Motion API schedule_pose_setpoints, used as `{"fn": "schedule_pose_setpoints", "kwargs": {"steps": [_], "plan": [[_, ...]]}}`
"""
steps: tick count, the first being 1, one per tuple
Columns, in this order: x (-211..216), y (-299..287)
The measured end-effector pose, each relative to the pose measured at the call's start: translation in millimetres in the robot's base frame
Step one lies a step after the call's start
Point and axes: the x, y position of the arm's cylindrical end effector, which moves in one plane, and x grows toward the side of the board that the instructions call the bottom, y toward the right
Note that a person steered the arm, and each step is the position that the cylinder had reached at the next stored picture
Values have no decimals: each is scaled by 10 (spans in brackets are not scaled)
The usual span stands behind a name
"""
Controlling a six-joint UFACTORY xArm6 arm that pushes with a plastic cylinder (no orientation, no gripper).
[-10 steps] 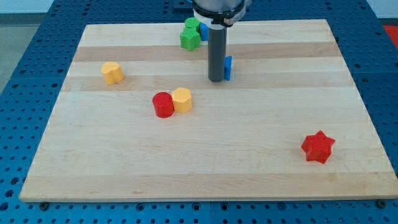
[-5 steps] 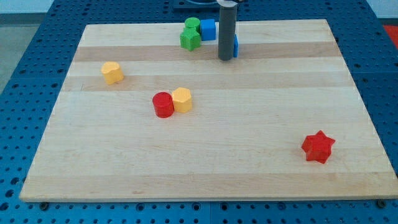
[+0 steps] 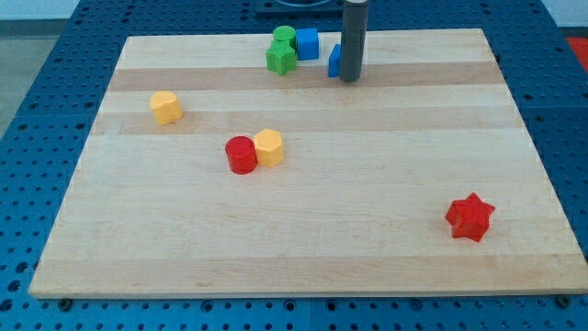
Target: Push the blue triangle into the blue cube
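Observation:
The blue triangle lies near the view's top, mostly hidden behind my rod, showing on the rod's left side. The blue cube stands a short way to its upper left, apart from it. My tip rests on the board just right of and slightly below the blue triangle, touching or nearly touching it.
Two green blocks sit against the blue cube's left. A yellow block lies at the left. A red cylinder touches a yellow hexagon block mid-board. A red star lies at lower right. The board's top edge is close.
My rod has moved up and to the right, passing from the blue triangle's left side to its right. The triangle has been carried up toward the blue cube.

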Motion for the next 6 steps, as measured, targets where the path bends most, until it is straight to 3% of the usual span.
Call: {"fn": "schedule_pose_setpoints", "kwargs": {"steps": [2,3,5,6], "plan": [[-138,414],[-379,310],[-437,-85],[-406,211]]}}
